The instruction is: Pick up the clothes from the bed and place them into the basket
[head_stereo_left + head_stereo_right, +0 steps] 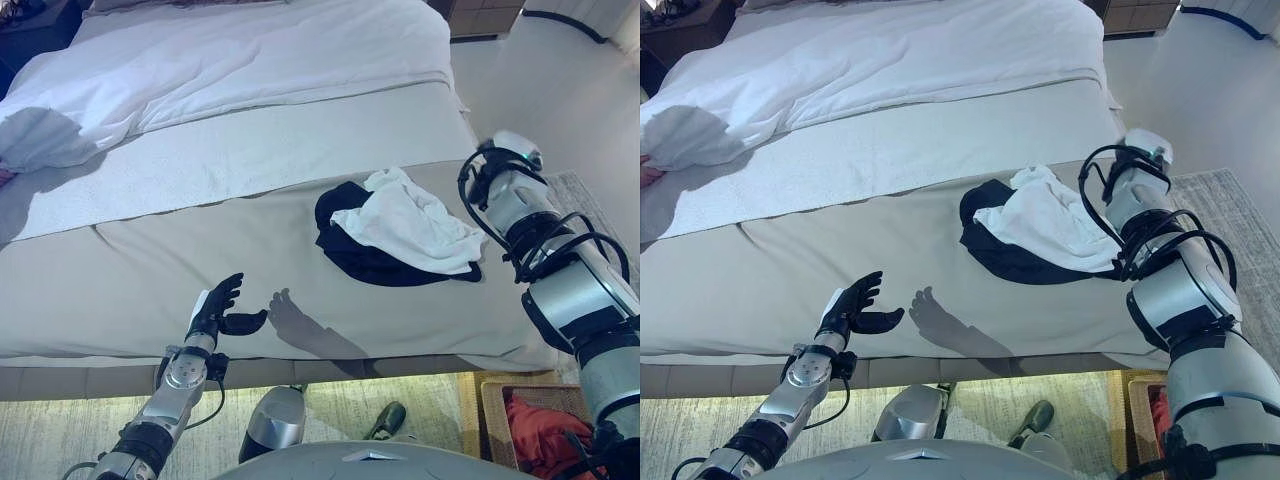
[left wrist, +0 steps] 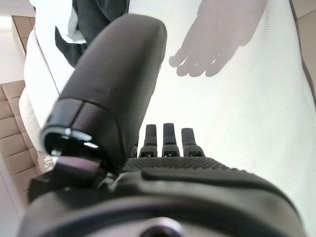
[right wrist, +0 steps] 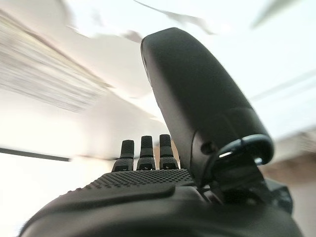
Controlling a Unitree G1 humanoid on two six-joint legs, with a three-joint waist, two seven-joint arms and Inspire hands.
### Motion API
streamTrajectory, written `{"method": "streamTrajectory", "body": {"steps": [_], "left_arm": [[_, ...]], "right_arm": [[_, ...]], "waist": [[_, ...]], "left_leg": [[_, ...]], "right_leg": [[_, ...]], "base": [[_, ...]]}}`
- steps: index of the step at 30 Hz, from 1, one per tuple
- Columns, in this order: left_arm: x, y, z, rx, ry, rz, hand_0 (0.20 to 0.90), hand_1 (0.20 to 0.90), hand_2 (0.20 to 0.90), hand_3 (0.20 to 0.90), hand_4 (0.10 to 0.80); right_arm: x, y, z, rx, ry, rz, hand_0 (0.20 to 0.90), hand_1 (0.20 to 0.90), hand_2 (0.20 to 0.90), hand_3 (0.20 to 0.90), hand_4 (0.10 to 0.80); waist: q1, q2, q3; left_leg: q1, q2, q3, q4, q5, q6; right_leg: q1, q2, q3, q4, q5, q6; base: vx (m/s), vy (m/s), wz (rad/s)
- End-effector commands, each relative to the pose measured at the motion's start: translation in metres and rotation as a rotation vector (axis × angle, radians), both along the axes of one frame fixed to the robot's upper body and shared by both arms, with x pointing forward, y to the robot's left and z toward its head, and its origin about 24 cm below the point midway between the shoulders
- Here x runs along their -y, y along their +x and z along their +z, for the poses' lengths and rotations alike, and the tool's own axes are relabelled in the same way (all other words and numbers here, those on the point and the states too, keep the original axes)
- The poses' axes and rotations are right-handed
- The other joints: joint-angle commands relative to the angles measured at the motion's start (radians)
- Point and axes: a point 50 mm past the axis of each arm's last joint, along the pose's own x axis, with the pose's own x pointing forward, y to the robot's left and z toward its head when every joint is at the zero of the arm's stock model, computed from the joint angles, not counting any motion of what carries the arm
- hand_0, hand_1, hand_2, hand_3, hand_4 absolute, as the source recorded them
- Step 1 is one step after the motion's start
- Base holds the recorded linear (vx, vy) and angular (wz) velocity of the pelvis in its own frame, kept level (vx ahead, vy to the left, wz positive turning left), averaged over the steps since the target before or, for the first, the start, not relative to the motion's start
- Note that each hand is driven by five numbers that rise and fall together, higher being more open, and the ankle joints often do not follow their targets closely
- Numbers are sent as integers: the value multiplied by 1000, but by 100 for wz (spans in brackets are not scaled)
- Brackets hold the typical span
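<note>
A white garment (image 1: 410, 222) lies crumpled on top of a black garment (image 1: 365, 262) on the beige bed cover (image 1: 150, 270), right of the middle. My left hand (image 1: 218, 312) hovers open over the bed's front edge, well left of the clothes, and holds nothing. In the left wrist view its fingers (image 2: 168, 140) are straight above the cover. My right arm reaches up along the bed's right side, and its wrist (image 1: 512, 152) is just right of the clothes. The right hand (image 3: 148, 197) shows in its wrist view, fingers straight and empty.
A wicker basket (image 1: 497, 412) stands on the floor at the lower right, by the bed's corner, with a red cloth (image 1: 542, 440) in it. A white duvet (image 1: 250, 60) covers the far half of the bed. A rug (image 1: 578, 192) lies right of the bed.
</note>
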Motion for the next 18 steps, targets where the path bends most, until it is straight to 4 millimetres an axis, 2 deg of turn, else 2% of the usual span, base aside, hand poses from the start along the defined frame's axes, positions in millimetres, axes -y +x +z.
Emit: {"method": "streamTrajectory", "body": {"steps": [1, 4, 11, 18], "left_arm": [[9, 20, 26, 143, 10, -67, 900, 900, 900, 900, 800], [11, 25, 35, 194, -2, -73, 900, 900, 900, 900, 800], [7, 42, 68, 393, -9, 12, 900, 900, 900, 900, 800], [6, 45, 78, 449, -22, 32, 900, 900, 900, 900, 800]], "right_arm": [[-28, 10, 61, 193, -53, 141, 900, 900, 900, 900, 800], [-28, 11, 52, 167, 1, 149, 900, 900, 900, 900, 800], [-11, 11, 32, 84, 119, 70, 900, 900, 900, 900, 800], [0, 9, 20, 28, 158, 14, 900, 900, 900, 900, 800]], "waist": [[40, -23, -29], [52, -14, -3], [75, 13, 87], [65, 30, 145]], "left_leg": [[-41, 32, 3, 8, -68, 8], [-67, 30, -9, 17, -65, 7], [-122, 22, -31, 53, -75, 2], [-156, 22, -25, 35, -55, 3]], "right_leg": [[41, -98, 2, 113, -104, 48], [22, -101, -3, 121, -105, 43], [-36, -102, 5, 153, -123, 36], [-88, -85, 22, 141, -112, 36]], "base": [[17, 15, 4], [-61, -1, 5], [-61, -29, 11], [-47, 1, -3]]}}
